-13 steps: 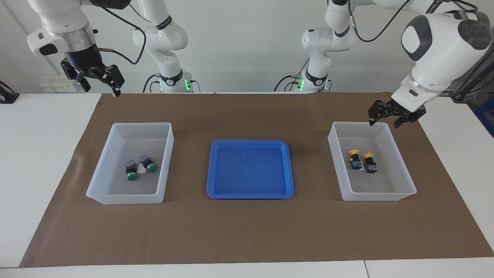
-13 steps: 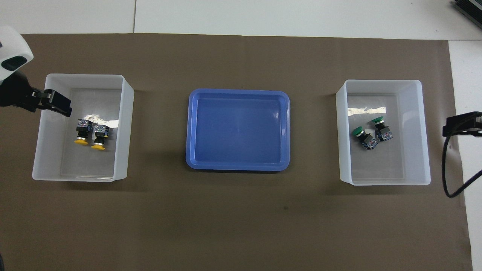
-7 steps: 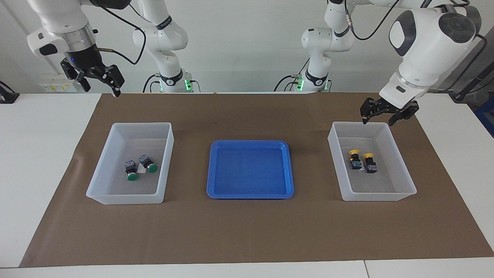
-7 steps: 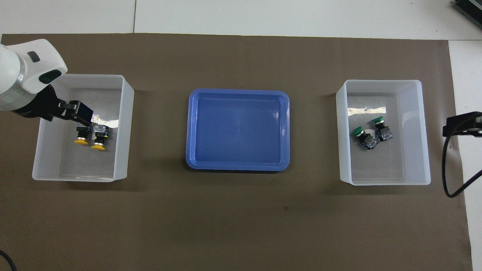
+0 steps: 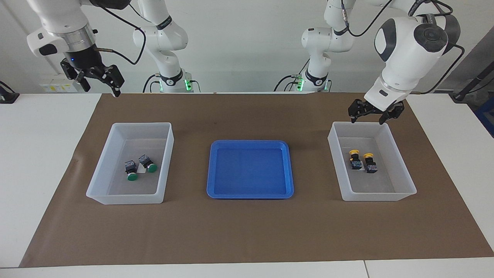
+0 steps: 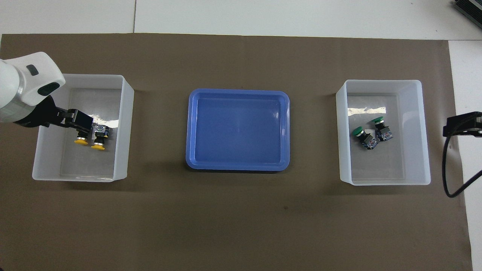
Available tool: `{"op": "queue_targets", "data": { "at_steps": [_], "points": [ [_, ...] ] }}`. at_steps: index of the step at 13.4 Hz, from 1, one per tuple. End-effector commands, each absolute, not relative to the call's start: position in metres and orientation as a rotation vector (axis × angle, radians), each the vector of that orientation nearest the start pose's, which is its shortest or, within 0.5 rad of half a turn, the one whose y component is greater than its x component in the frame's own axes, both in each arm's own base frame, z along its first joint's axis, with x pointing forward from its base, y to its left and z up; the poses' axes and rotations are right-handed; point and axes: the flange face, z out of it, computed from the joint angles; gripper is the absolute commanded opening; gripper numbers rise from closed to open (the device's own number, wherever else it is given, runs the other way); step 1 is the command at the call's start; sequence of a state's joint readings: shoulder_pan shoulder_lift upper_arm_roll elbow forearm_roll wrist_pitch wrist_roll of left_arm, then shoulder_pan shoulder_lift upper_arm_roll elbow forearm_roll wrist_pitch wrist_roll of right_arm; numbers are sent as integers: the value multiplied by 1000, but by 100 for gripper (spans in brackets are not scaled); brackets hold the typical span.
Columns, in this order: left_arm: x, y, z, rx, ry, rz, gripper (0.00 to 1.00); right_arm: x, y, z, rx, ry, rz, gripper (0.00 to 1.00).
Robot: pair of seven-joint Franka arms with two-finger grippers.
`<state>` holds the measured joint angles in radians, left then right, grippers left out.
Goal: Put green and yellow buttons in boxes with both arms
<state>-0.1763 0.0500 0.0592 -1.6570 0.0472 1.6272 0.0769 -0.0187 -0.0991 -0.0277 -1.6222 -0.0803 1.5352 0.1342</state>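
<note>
Two yellow buttons (image 5: 362, 160) (image 6: 90, 140) lie side by side in the box (image 5: 372, 196) (image 6: 75, 177) at the left arm's end. Two green buttons (image 5: 139, 169) (image 6: 371, 134) lie in the other box (image 5: 123, 199) (image 6: 384, 180) at the right arm's end. My left gripper (image 5: 367, 120) (image 6: 81, 122) hangs open and empty over the inside of the yellow buttons' box. My right gripper (image 5: 101, 87) (image 6: 461, 126) is raised, open and empty, over the mat's edge at its own end, where it waits.
A shallow blue tray (image 5: 250, 170) (image 6: 238, 130) with nothing in it sits on the brown mat (image 5: 247, 231) between the two boxes. White table (image 5: 38, 154) shows around the mat. A black cable (image 6: 448, 169) hangs by the right gripper.
The left gripper swung toward the table's middle over the box and its fingers spread a little wider. The right arm and all buttons stayed put.
</note>
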Motion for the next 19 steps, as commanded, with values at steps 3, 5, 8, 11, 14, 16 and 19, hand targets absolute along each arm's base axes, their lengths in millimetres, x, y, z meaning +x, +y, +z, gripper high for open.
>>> {"op": "queue_targets", "data": {
  "at_steps": [3, 5, 8, 11, 14, 16, 19],
  "points": [
    [561, -51, 566, -3081, 307, 50, 100, 517, -36, 651, -3184, 286, -8, 100],
    [565, -48, 567, -3117, 278, 15, 100, 516, -36, 652, -3184, 288, -10, 100],
    [563, -44, 571, -3141, 254, 2, 100, 516, -36, 652, -3183, 296, -8, 100],
    [559, -42, 584, -3142, 252, -19, 100, 516, -29, 650, -3185, 282, 3, 100],
    [554, -41, 598, -3144, 250, -51, 100, 514, -26, 653, -3186, 302, 0, 100],
    [553, -42, 601, -3142, 250, -63, 100, 514, -25, 652, -3185, 299, 2, 100],
    [550, -42, 604, -3143, 250, -53, 100, 514, -23, 652, -3187, 275, 5, 100]
  ]
}}
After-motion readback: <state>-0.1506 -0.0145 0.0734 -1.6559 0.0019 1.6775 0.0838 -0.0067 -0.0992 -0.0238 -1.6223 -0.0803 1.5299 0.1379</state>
